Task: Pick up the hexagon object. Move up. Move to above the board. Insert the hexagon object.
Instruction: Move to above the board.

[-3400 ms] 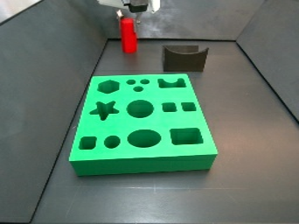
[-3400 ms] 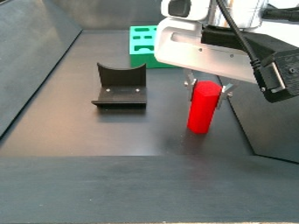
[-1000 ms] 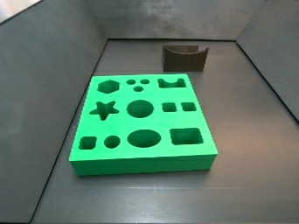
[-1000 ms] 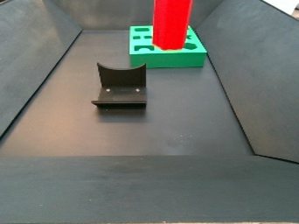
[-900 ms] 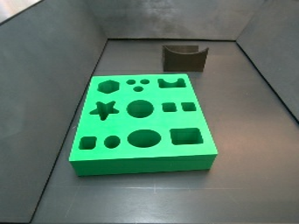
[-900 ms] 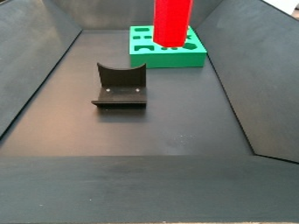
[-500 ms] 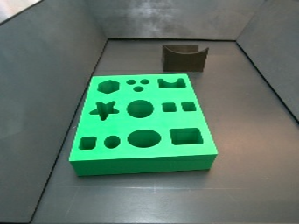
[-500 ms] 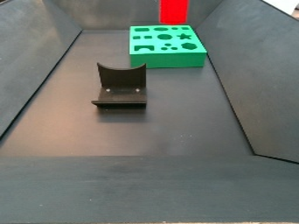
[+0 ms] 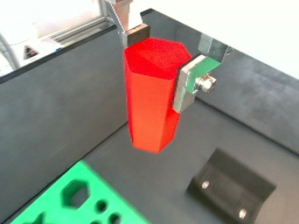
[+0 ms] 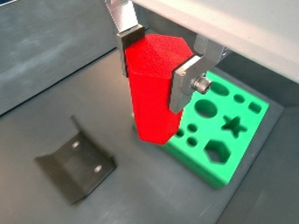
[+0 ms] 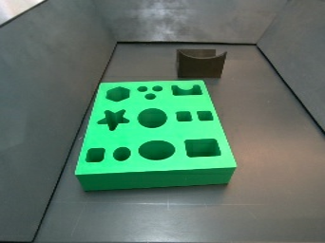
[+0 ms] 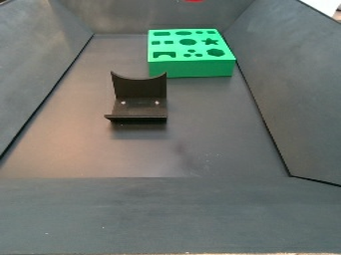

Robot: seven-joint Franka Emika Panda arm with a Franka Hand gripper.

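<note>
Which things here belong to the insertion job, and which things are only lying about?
Job: red peg, held in the gripper above the floor; green board.
Lying about: dark fixture on the floor behind the board.

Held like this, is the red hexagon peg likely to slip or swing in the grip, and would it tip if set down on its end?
The red hexagon peg looks rigid and matte, so slipping seems unlikely. The end effector clamps it only near the top in both wrist views, leaving a long free length below, so a knock could pivot it. Tall but flat-ended, it would probably stay upright standing on the floor beside the green board.
</note>
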